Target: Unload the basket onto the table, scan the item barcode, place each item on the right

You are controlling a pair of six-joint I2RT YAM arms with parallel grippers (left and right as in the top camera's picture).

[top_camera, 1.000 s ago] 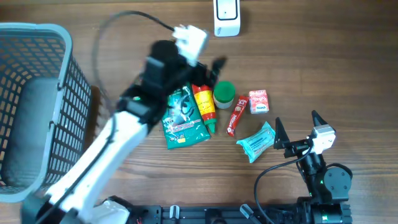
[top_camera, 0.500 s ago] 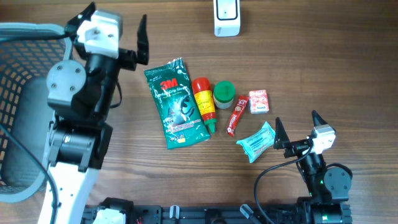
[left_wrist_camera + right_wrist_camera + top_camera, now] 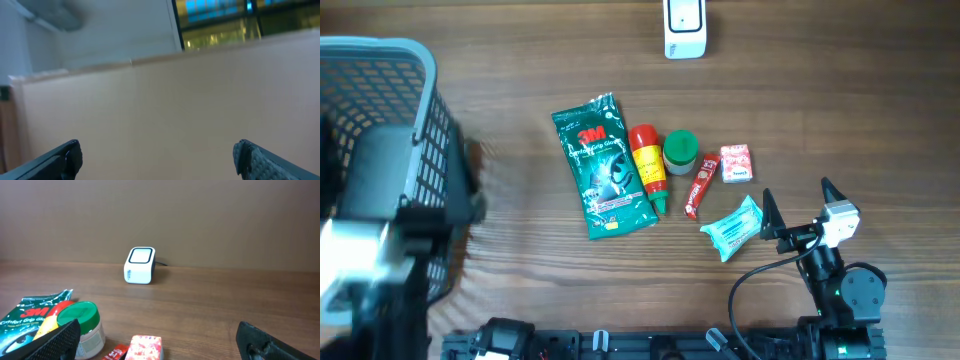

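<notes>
Left gripper (image 3: pixel 160 157) and right gripper (image 3: pixel 796 192) jaws stood wide apart, empty. On the wood-grain bench (image 3: pixel 840 90) lay a glossy green pouch (image 3: pixel 605 180), a cylindrical red bottle (image 3: pixel 647 165), a boxy white scanner (image 3: pixel 684 28).

At 8 o'clock overhead the left arm (image 3: pixel 380 240) is a blur, hiding part of the basket (image 3: pixel 380 55), which the left edge cuts. The scanner (image 3: pixel 684 35) at 12 is cropped. The left gripper (image 3: pixel 160 160) and right gripper (image 3: pixel 160 342) show only fingertips at 4 and 8. In the right wrist view the bottom edge cuts the pouch (image 3: pixel 25 317), jar (image 3: pixel 82 325) and box (image 3: pixel 145 348). The print on the pouch is large enough to read.
</notes>
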